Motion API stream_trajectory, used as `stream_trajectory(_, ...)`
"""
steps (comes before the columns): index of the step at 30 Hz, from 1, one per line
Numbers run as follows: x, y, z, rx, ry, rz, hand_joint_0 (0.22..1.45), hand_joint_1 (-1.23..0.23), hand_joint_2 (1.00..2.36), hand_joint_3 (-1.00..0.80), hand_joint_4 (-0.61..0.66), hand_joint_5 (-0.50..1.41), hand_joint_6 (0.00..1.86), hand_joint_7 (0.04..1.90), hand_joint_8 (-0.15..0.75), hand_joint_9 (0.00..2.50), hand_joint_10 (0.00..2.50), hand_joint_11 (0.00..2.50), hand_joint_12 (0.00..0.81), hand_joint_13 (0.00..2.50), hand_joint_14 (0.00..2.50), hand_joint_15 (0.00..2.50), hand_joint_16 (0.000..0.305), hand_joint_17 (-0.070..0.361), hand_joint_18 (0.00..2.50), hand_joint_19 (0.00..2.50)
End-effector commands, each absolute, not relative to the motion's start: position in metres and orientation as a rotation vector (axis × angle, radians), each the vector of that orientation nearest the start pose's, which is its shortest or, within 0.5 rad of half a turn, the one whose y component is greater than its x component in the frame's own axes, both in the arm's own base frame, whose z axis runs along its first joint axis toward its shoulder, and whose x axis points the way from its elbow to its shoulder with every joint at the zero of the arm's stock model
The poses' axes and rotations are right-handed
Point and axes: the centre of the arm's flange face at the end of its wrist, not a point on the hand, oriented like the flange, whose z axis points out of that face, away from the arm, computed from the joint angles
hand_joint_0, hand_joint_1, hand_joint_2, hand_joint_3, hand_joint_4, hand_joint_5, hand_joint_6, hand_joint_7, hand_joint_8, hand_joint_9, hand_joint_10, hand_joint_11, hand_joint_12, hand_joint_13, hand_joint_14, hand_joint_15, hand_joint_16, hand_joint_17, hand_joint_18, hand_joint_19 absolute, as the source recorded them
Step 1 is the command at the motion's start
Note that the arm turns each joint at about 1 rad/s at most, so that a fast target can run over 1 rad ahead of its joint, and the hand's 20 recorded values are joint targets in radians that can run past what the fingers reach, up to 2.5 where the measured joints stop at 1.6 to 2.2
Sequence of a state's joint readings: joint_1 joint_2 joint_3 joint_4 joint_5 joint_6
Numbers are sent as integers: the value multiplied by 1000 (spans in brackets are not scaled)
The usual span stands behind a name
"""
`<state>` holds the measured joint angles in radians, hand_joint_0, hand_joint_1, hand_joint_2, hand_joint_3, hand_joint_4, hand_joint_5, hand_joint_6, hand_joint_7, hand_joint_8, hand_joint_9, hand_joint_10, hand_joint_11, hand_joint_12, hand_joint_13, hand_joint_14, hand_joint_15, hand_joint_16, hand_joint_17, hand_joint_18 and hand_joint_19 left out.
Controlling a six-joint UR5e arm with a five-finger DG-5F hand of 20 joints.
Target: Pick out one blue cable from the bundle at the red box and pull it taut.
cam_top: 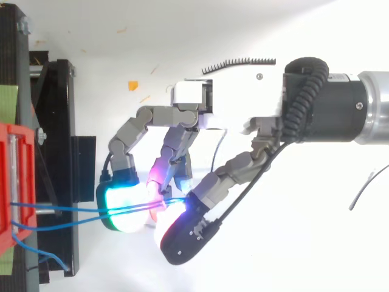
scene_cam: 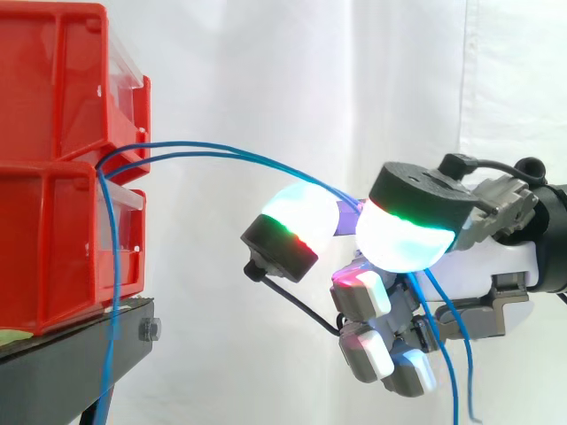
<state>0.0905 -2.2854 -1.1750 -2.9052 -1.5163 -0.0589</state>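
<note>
**Two blue strands caught between the glowing pads, beside the red bins**

Nothing stands between the bins and the hand; behind is just the white curtain (scene_cam: 266, 71). An upper red bin (scene_cam: 53, 88) sits stacked on a lower red bin (scene_cam: 53, 248), both on the black stand (scene_cam: 80, 354), which has a bolt (scene_cam: 151, 329) at its corner. From above, a small orange scrap (cam_top: 132, 86) lies on the white surface, well apart from the work. Each bin has a clear front panel, but I cannot tell what is inside.

The blue cables (scene_cam: 301, 177) come out of the gap between the two bins. Two thin strands arch across open air to the hand (cam_top: 231, 109), bowed rather than straight. Other lengths drop down the front of the lower bin, past the stand's edge. The hand's fingers are curled, and its fingertips (scene_cam: 403, 237) pinch the strands where they meet. I cannot tell whether it holds one or both. Two loose ends dangle below the hand.
</note>
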Motion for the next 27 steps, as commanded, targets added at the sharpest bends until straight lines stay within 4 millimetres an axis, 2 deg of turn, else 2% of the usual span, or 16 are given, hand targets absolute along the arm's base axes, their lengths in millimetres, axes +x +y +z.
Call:
stream_trajectory(1, 751, -71, 253, 1200, 1330, 1151, 721, -1000, 1000, -500, -143, -92, 943, 855, 231, 1100, 25, 649, 345, 1025, 23, 556, 58, 131, 1092, 692)
stream_trajectory(4, 751, -72, 253, 1201, 1326, 1149, 587, -913, 1000, -500, -6, -94, 928, 775, 233, 1099, 26, 651, 352, 1020, 24, 558, 59, 133, 1080, 707)
stream_trajectory(7, 752, -72, 253, 1200, 1325, 1150, 503, -801, 1000, -500, 34, -91, 906, 749, 252, 1106, 24, 629, 375, 1026, 22, 545, 65, 145, 1107, 703)
stream_trajectory(9, 752, -72, 253, 1201, 1323, 1148, 497, -761, 1000, -500, 42, -88, 898, 763, 253, 1105, 23, 626, 376, 1028, 22, 548, 65, 147, 1106, 708)
stream_trajectory(10, 752, -72, 253, 1201, 1323, 1148, 493, -660, 1000, -500, 47, -86, 892, 767, 255, 1107, 21, 620, 380, 1031, 21, 547, 66, 147, 1109, 708)
stream_trajectory(14, 751, -73, 253, 1199, 1324, 1148, 504, -541, 1000, -500, 66, -81, 868, 784, 255, 1115, 23, 620, 380, 1030, 21, 547, 65, 145, 1098, 720)
stream_trajectory(17, 751, -73, 253, 1202, 1327, 1148, 569, -567, 1000, -500, 31, -81, 860, 831, 243, 1110, 22, 627, 362, 1013, 24, 557, 61, 136, 1061, 736)
stream_trajectory(19, 751, -73, 253, 1204, 1330, 1147, 601, -641, 1000, -500, 10, -78, 865, 836, 243, 1110, 25, 628, 363, 1017, 24, 557, 59, 134, 1060, 743)
stream_trajectory(27, 751, -74, 254, 1203, 1327, 1146, 647, -809, 1014, -331, 33, -82, 904, 860, 247, 1117, 23, 651, 358, 1024, 24, 555, 59, 134, 1073, 725)
